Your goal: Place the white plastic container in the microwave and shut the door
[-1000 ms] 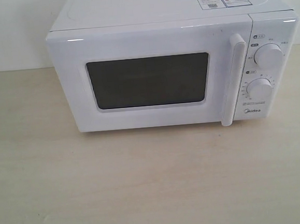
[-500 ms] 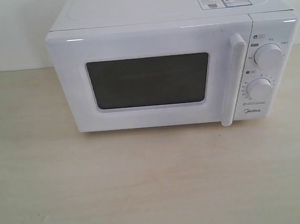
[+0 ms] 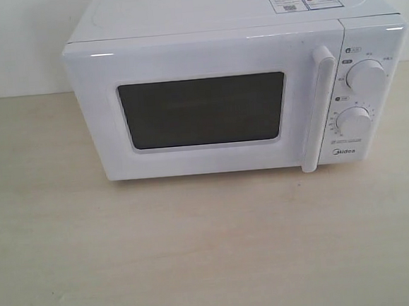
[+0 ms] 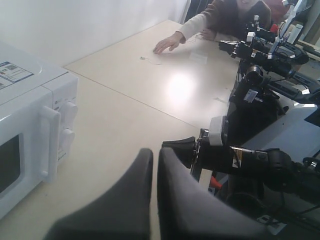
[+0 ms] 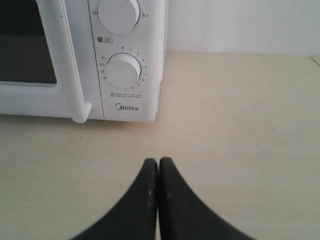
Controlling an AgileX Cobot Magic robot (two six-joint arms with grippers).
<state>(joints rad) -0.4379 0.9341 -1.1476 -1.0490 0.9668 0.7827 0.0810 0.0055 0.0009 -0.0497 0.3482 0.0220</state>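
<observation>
Nearest you, the right end effector [image 5: 158,165] has its two black fingers pressed together at the tips, with nothing between them. It is held over the pale surface [image 5: 240,130] in front of the control panel. The left end effector [image 4: 155,162] is closed but for a hairline gap, and it is empty too.

Beyond a bare stretch of surface stands the microwave [image 3: 179,17]. Its door [image 3: 204,57] is shut flush, and the bar handle [image 3: 318,108] stands upright beside the two dials. Under the lower dial [image 5: 123,70] you can read "Midea" [image 5: 125,107], and numbers up to 35 ring that dial.

The window [image 3: 202,110] is too dark to tell what sits behind it, so you cannot place the white plastic container from these views. Farthest back, the stickers [image 3: 302,1] on the microwave's top carry print too small to read.
</observation>
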